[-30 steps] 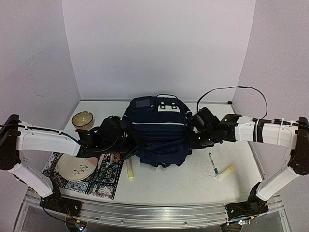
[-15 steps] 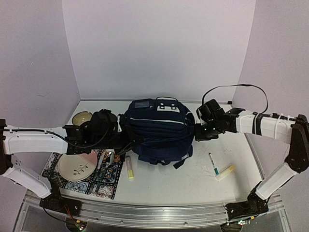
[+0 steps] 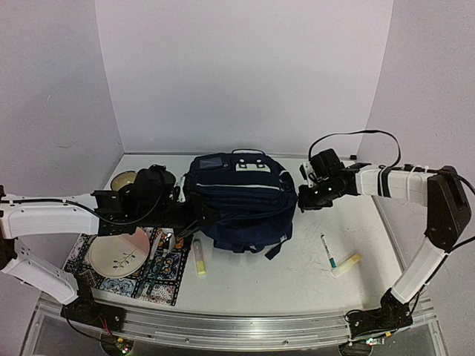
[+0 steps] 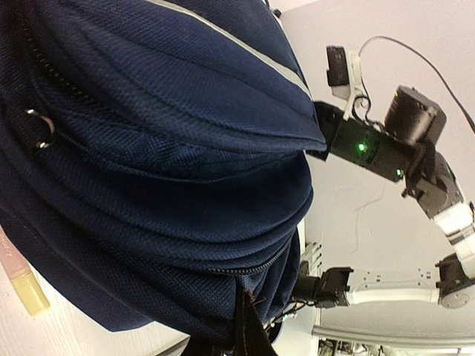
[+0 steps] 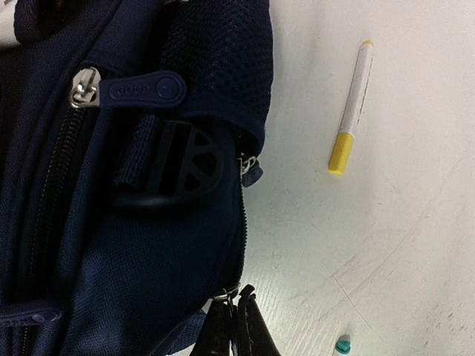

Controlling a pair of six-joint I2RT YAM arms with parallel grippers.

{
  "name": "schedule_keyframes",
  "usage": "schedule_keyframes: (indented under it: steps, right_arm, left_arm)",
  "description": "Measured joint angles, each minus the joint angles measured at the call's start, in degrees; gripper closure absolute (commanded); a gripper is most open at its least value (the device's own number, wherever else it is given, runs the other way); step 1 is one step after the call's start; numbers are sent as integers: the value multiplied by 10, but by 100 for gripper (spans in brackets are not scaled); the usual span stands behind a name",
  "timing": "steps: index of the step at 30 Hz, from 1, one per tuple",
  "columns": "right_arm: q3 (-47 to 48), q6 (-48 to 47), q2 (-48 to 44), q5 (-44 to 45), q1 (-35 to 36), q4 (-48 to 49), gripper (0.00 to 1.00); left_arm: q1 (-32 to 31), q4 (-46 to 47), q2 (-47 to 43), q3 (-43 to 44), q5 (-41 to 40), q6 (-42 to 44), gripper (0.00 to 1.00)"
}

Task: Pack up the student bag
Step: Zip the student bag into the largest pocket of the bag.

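Note:
The student bag, dark navy with a white stripe, white patches and a grey-blue panel, lies in the middle of the table. My left gripper is at its left side. In the left wrist view the bag fills the left part of the frame and the left gripper is shut on a fold of its fabric below a zip. My right gripper is at the bag's right side. In the right wrist view the right gripper is shut on a metal zipper pull at the bag's edge.
A yellow highlighter lies just in front of the bag. A teal-capped pen and a yellow marker lie at the front right. A plate on a patterned mat and a bowl are at the left.
Both grippers have moved toward the back of the table. The bag is still in about the same place.

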Motion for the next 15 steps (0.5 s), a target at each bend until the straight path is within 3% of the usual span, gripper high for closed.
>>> schedule_keyframes:
  steps: [5, 12, 15]
  right_arm:
    - [-1, -12, 1, -55, -32, 11, 100]
    - [-33, -27, -26, -117, -52, 27, 100]
    - [-61, -28, -57, -125, -58, 32, 100]
  left_arm:
    - [2, 15, 0, 0, 36, 19, 100]
    - [0, -22, 3, 3, 15, 73, 100]
    - [-2, -47, 27, 27, 7, 110, 89]
